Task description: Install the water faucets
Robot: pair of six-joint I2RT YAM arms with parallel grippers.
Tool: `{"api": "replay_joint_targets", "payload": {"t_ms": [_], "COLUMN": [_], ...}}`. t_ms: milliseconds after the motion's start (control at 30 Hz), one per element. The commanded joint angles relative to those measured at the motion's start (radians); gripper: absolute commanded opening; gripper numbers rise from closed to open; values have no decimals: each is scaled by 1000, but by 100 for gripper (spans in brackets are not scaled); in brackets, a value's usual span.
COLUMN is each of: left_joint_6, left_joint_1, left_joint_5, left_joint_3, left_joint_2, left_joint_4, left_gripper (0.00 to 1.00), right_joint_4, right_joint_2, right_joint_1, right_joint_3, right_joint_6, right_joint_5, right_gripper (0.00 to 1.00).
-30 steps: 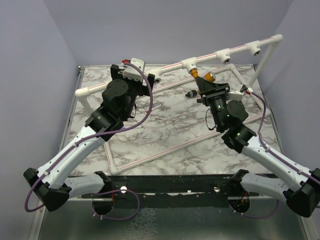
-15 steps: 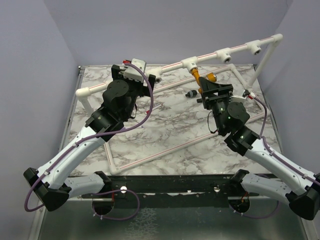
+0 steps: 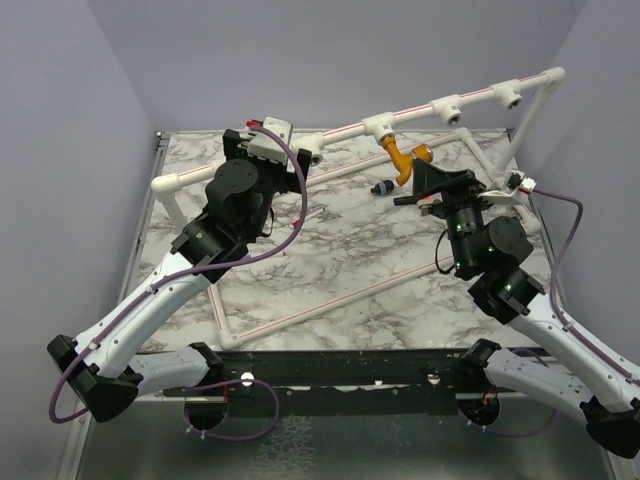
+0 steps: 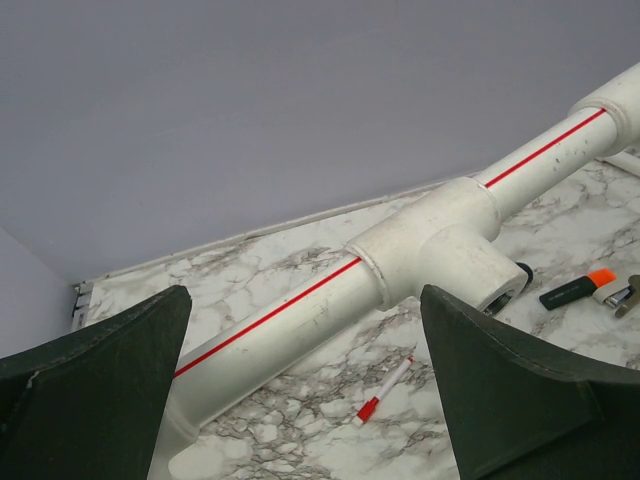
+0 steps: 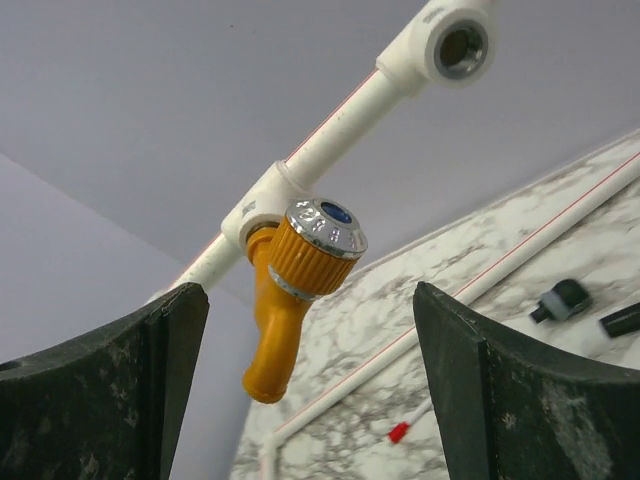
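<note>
1. Straight ahead of the right claw point(image 3: 415, 185), between its two fingers but touching neither, the orange faucet point(image 5: 300, 290) hangs from a white tee point(image 3: 380, 127) on the pipe rail point(image 3: 415, 114). Its spout points down and its silver-capped knob faces the claw.
2. A second ago this claw was pinched on that faucet. Its fingers have since spread wide and let go, and the faucet stays in the tee on its own.
3. I judge this faucet to be seated, though how tightly it is threaded cannot be told. The release looks like the end of this install step.
4. The right arm has drawn back toward its base, with the wrist clear of the rail. Its forearm stretches up the right side of the table point(image 3: 330, 250), and the claw aims up at the faucet from below.
5. Further along the rail, up and to the right of the claw, an open socket point(image 5: 460, 45) has no faucet, so work likely remains.
6. The left claw point(image 4: 305, 300) is spread wide, unchanged, and holds nothing. Its right finger sits just short of another bare tee socket point(image 4: 450, 255) without touching it. The left arm reaches up to the rail's lower left stretch.
</note>
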Motion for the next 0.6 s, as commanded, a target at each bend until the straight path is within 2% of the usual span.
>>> {"api": "replay_joint_targets", "payload": {"t_ms": [0,200,367,433,567], "left_joint_6": [-7,-14,-17,-18,-33], "left_joint_1": [-6,-5,-5,-5,-5], "left_joint_5": [5,9,5,7,16], "left_joint_3": [6,26,53,62,81], "left_joint_2": [21,28,38,41,48], "left_joint_4": [-28,-47,-62,-67,-86], "left_gripper": [99,99,99,99,99], "right_joint_4": [2,-59,-278,-337,-342], "right_joint_2": [-28,-40,-49,-50,-45], "right_joint_1": [6,6,6,6,6], "right_joint_3": [40,97,140,146,118], "right_joint_6": [-436,-970,-1398,-1526,-1784], "right_joint_5": [-62,-278,-540,-576,-536], "right_gripper": [88,89,91,91,92]}}
